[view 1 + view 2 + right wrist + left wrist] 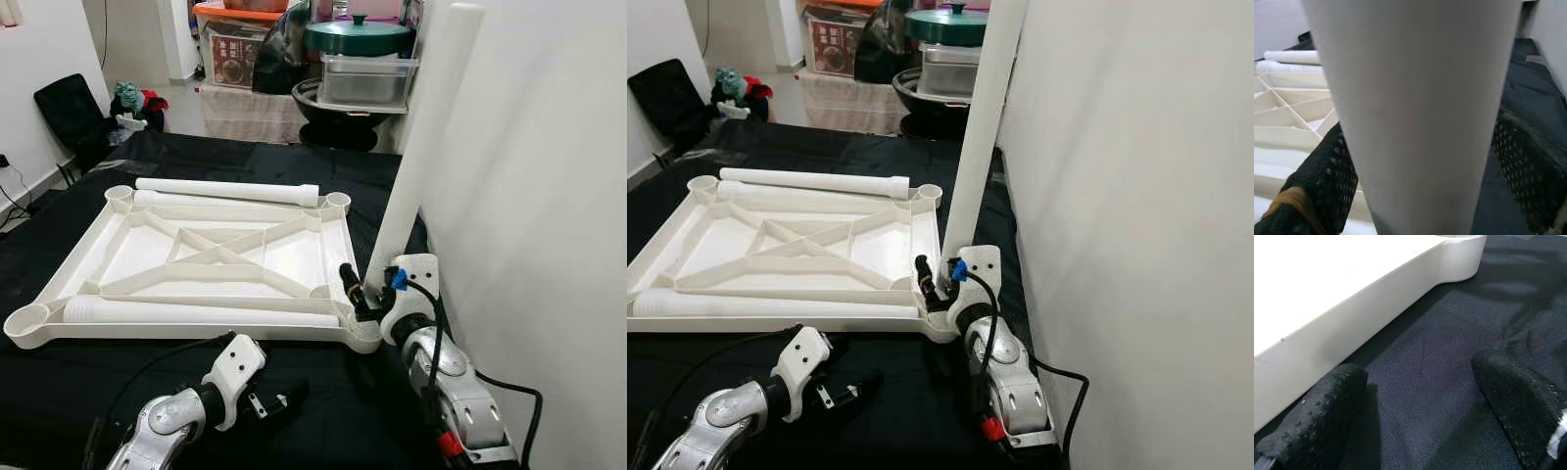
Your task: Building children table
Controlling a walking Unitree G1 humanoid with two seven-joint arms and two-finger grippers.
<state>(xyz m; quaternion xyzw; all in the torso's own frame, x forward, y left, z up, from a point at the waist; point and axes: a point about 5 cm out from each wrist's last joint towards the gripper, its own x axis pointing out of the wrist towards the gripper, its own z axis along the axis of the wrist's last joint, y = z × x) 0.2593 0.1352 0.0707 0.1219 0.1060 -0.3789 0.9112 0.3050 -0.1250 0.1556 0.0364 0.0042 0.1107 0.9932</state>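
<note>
A white children's tabletop (69, 262) lies upside down on a black cloth (323, 411), with a round socket at each corner. My right gripper (364, 294) is shut on a white table leg (421, 147). It holds the leg nearly upright over the near right corner socket (367, 338). In the right wrist view the leg (1410, 98) sits between both black fingers (1327, 181). Three more legs lie flat: two along the far edge (225, 191) and one along the near edge (196, 312). My left gripper (279, 403) rests open on the cloth, just in front of the tabletop's near rim (1352, 308).
A white wall (549, 196) stands close on the right, right beside the upright leg. Behind the cloth are stacked boxes and pots with a green lid (358, 34). A black chair (69, 113) and some toys sit at the far left.
</note>
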